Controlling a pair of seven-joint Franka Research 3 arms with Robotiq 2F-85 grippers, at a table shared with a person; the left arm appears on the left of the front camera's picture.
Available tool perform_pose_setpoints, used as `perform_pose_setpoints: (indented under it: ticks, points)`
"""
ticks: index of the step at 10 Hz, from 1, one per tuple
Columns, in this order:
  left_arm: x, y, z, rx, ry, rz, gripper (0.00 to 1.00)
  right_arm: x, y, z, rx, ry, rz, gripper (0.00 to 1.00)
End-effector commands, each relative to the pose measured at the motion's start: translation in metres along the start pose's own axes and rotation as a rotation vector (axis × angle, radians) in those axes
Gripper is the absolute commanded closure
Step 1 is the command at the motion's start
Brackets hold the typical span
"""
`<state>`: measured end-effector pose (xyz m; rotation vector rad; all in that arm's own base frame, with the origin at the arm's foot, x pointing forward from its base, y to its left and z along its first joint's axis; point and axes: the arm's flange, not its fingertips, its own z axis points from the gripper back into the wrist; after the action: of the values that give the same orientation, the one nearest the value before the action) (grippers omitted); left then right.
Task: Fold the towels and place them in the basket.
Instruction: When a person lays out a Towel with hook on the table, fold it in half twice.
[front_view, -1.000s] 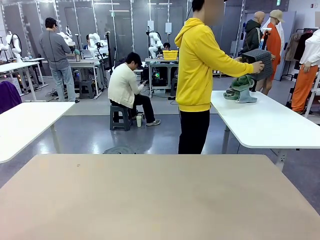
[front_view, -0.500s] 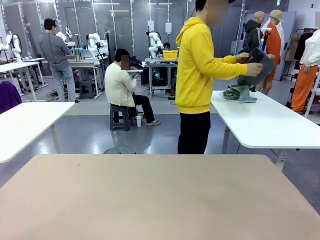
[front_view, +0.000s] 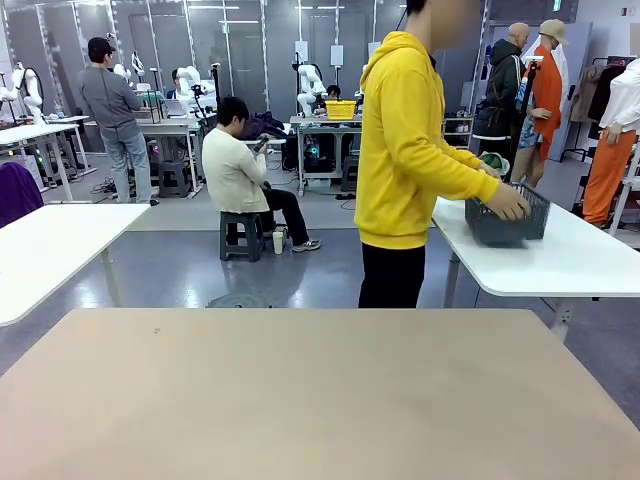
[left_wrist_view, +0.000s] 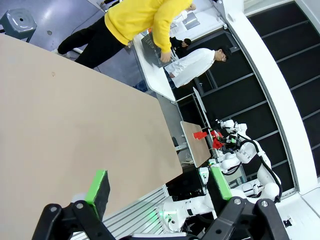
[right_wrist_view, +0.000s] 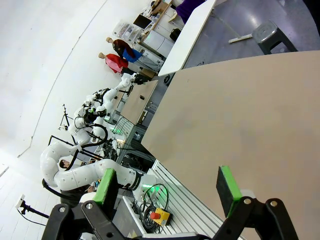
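- The towels are my job, and I judge it barely begun. Nearest me, my left gripper hangs at the near edge of the tan table. Its jaws are spread wide and its green pads are well apart. It holds nothing and touches nothing.
- My right gripper also hangs at the near edge of the tan table. Its jaws are just as wide, and nothing lies between its pads. It is empty too.
- Beyond the tan table's far edge, off to my right, a person in a yellow hoodie stands beside a white side table. That table is well apart from mine.
- The basket rests upright on the white side table. The person's hand is on its near rim.
- A scrap of mint green towel shows just above the basket's far rim, past the person's forearm. I cannot tell whether it lies inside the basket or behind it, or whether it is folded. I cannot pick out the grey-blue towel.
- As I read it, everything is left to do. The basket and cloth sit well beyond the tan table's far right corner, out of my reach, so they must come onto the tan table first.
- After that, each towel needs spreading, folding and setting into the basket.
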<state>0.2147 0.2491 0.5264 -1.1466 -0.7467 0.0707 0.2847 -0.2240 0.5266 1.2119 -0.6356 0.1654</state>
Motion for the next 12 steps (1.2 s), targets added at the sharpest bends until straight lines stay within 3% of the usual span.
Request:
perform_pose_setpoints:
  ticks: [1,12]
  points:
    - [0.0028,-0.0023,0.0018,-0.012,0.001,-0.015,0.00,0.0002,0.0005,0.0012,0.009,0.000,0.014,0.00]
    - [0.0028,-0.0023,0.0018,-0.012,0.001,-0.015,0.00,0.0002,0.0005,0.0012,0.009,0.000,0.014,0.00]
